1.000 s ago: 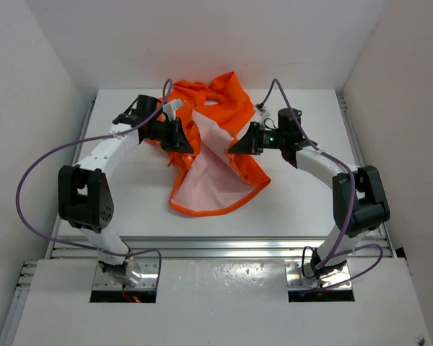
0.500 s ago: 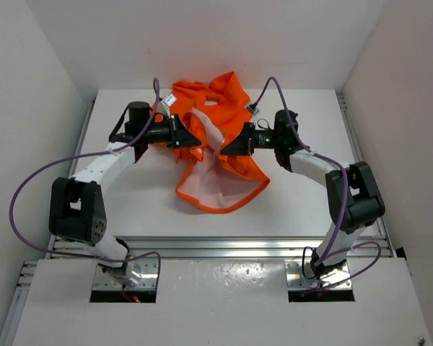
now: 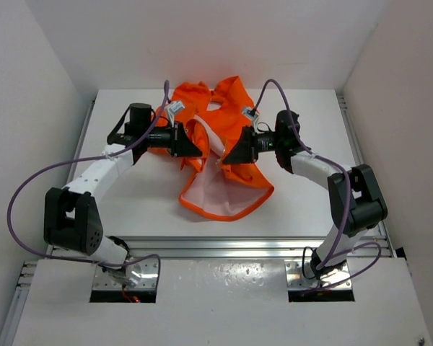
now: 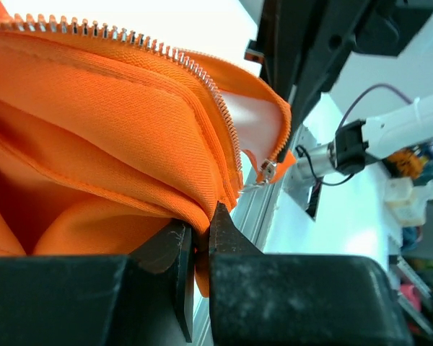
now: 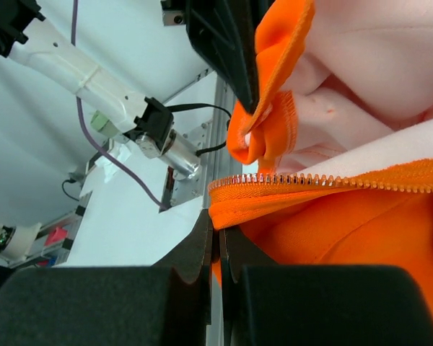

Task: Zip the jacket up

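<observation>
The orange jacket [image 3: 234,108] lies open on the white table, its pale pink lining [image 3: 220,193] facing up at the near side. My left gripper [image 3: 200,148] is shut on the jacket's left front edge; in the left wrist view [image 4: 200,238] orange fabric [image 4: 108,137] is pinched between the jaws, with the zipper teeth [image 4: 216,108] and the metal slider [image 4: 265,171] just beyond. My right gripper [image 3: 226,157] is shut on the right front edge; in the right wrist view [image 5: 220,238] the zipper teeth [image 5: 317,180] run just above the jaws. The two grippers are close together.
White walls enclose the table [image 3: 130,194] at the back and both sides. A metal rail [image 3: 216,249] runs along the near edge. Purple cables [image 3: 29,187] loop off both arms.
Both grippers have moved inward toward each other with the jacket's front edges, folding the open front narrower. The jacket's near hem has shifted slightly right.
</observation>
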### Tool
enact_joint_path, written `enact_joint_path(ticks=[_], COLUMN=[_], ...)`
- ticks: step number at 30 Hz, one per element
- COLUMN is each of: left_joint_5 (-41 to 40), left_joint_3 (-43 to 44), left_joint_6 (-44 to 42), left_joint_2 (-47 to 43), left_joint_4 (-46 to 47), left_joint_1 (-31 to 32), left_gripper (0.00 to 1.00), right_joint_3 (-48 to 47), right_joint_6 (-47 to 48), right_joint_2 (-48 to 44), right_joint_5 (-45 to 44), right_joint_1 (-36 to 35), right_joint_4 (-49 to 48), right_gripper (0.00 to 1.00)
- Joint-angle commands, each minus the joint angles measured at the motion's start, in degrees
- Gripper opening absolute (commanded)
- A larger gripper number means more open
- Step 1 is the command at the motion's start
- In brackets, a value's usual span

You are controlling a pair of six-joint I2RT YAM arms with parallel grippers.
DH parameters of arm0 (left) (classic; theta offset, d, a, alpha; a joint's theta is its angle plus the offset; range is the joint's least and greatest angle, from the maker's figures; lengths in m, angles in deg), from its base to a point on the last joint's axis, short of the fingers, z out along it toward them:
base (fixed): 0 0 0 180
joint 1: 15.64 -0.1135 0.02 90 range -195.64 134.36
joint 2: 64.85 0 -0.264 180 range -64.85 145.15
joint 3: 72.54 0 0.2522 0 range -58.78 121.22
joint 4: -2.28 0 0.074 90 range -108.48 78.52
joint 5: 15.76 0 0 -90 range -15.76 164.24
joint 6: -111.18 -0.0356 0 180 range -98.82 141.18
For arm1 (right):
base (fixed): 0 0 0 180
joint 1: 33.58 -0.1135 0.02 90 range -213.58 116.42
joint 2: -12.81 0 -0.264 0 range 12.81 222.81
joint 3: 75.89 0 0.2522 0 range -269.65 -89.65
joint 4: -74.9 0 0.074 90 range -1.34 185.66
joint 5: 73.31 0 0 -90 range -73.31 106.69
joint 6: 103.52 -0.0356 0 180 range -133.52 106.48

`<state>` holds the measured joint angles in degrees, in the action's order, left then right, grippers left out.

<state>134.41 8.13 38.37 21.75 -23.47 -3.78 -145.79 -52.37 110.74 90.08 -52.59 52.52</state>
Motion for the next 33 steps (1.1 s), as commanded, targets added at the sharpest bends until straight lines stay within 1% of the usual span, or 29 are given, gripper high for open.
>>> enact_joint_path(ticks=[1,3,5,6,7,8,9,11,14,16,18,28,33], left_joint_5=[0.49,-1.79,-2.33,-2.94,-3.47,-4.08,-4.09,-4.70,-4.70,-4.70,-4.70,-6.11,-7.25], left_joint_3=[2.96,2.44,1.90,1.38,1.38,1.38,1.38,1.38,1.38,1.38,1.38,-0.29,-0.29], left_joint_6=[-5.76,-6.38,-6.38,-6.38,-6.38,-6.90,-6.91,-6.91,-6.91,-6.91,-6.91,-7.96,-7.96], left_joint_2=[-4.51,-5.30,-5.84,-5.84,-5.84,-5.84,-5.84,-5.84,-5.31,-5.31,-5.31,-6.98,-6.98], left_joint_4=[-0.14,-0.67,-0.67,-0.67,-0.67,-0.67,-0.67,-0.67,-0.67,-0.67,-0.67,-1.28,-1.28], left_joint_1=[2.37,3.16,3.79,3.79,4.40,4.92,4.93,4.93,4.93,4.93,4.93,4.93,5.46], left_gripper=[0.00,0.00,0.00,0.00,0.00,0.00,0.00,0.00,0.00,0.00,0.00,0.00,0.00], right_joint_3=[-3.10,-3.97,-5.29,-6.86,-8.36,-10.20,-12.22,-14.60,-13.38,-12.16,-10.84,-10.04,-10.57], right_joint_6=[-1.05,-0.27,1.40,4.28,8.14,13.22,16.15,25.88,25.41,25.41,24.70,15.22,11.08], right_joint_2=[-0.72,-0.37,-0.55,-0.81,-1.16,-1.68,-1.86,-2.13,-3.71,-4.06,-4.68,-3.01,-1.69], right_joint_5=[3.52,2.12,1.15,-0.68,-1.22,-3.84,-4.73,-7.19,-9.22,-7.48,-7.56,-5.53,-4.13], right_joint_1=[-0.86,-0.77,-0.95,-1.38,-1.82,-2.52,-2.62,-4.10,-4.64,-4.55,-4.46,-2.62,-2.53], right_joint_4=[-6.58,-3.17,3.33,13.71,17.64,30.21,34.78,44.96,44.93,43.45,42.56,29.47,25.60], right_gripper=[0.00,0.00,0.00,0.00,0.00,0.00,0.00,0.00,0.00,0.00,0.00,0.00,0.00])
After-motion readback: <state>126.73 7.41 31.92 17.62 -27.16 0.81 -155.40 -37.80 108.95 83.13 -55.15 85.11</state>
